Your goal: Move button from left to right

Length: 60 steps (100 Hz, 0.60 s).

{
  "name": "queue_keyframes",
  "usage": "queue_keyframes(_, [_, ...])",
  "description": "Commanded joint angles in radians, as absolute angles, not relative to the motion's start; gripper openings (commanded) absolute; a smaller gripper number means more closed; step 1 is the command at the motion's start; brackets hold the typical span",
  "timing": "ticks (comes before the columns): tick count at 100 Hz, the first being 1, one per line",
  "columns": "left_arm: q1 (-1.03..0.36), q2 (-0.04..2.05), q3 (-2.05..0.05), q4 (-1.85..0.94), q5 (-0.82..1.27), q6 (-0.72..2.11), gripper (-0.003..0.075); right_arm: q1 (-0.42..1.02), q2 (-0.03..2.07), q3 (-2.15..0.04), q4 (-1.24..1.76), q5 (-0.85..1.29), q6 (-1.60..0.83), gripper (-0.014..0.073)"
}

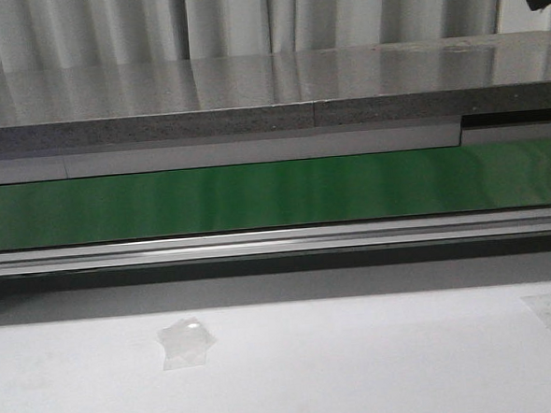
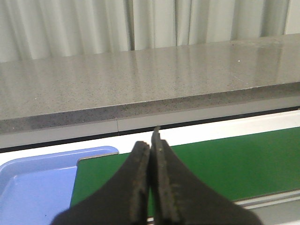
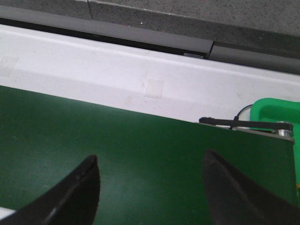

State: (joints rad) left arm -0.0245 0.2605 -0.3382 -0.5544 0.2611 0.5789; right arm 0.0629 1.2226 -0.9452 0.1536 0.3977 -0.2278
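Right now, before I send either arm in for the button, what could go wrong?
The button shows in none of the views, so any reach would be blind. The left gripper has its jaws shut over the green belt near the blue tray; it would need opening before a grasp. The right gripper hangs open well above the belt, near the green bin and the belt's end bracket, which a sideways sweep might clip.

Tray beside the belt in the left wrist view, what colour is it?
Light blue tray, best seen in the left wrist view, next to the green belt.
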Motion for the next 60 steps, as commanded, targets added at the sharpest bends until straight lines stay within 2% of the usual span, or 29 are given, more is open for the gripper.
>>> queue_keyframes(1, [-0.032,0.269,-0.366,-0.575,0.191,0.568,-0.0020,0.064,1.102,-0.867,0.165,0.264,-0.234,0.0476])
queue_keyframes(26, [-0.032,0.269,-0.366,-0.575,0.191,0.568,-0.0020,0.064,0.808,-0.595,0.175,0.118,-0.234,0.0476])
queue_keyframes(60, [-0.032,0.269,-0.366,-0.575,0.191,0.568,-0.0020,0.064,0.457,-0.431,0.212,0.129,-0.234,0.0476])
